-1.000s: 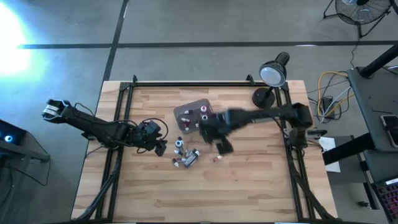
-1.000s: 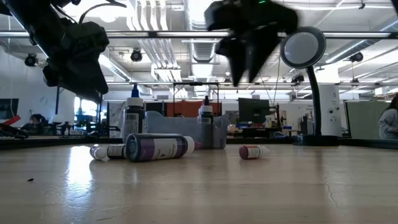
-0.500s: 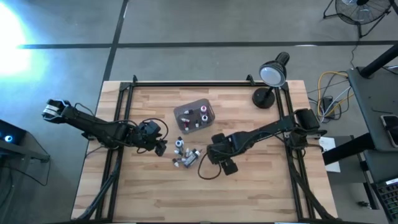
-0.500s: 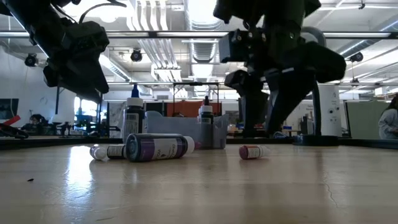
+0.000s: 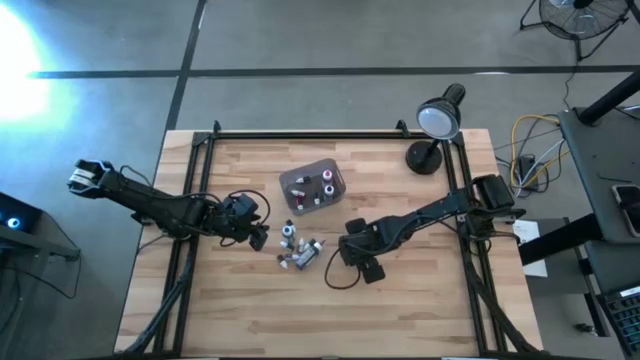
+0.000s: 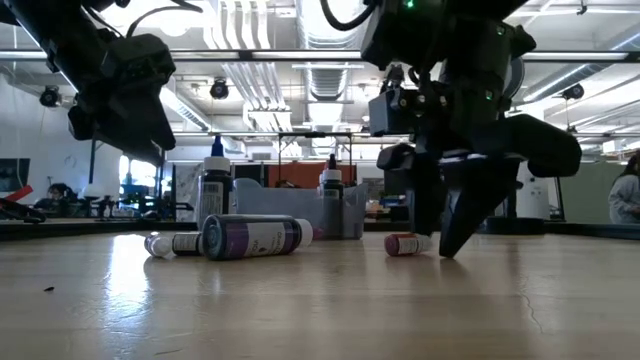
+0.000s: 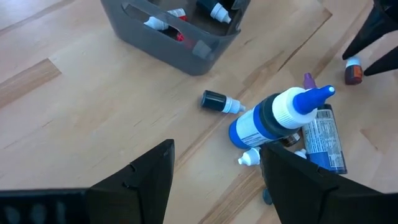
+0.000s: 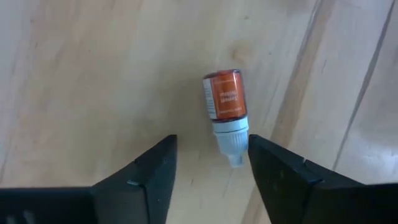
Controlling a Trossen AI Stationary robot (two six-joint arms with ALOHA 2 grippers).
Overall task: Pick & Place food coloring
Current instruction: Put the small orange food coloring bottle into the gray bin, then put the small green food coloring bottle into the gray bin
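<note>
Orange-bodied bottle point(image 8: 225, 94) lay flat on the wood betw. the right gripper's point(image 8: 211, 163) fingers point(image 8: 151, 167), which stood apart w/ nothing held; white cap end pointed back toward the wrist, so the long axis ran along the gap, not across it. Low view showed the fingertips down at the table point(image 6: 320, 300), bottle just beside them. Closing looked like the next move, w/ pads meeting the bottle's long sides.

Right arm was clearly nearer. Left gripper point(image 7: 217, 174) hovered open & empty off to the other side, above the main clutter point(image 5: 300, 250) of bottles. Grey tub point(image 5: 312, 186), already holding a few bottles, sat near, toward the table's far edge. Bare wood around the lone bottle left room to lift; lamp point(image 5: 436, 125) stood well apart.
</note>
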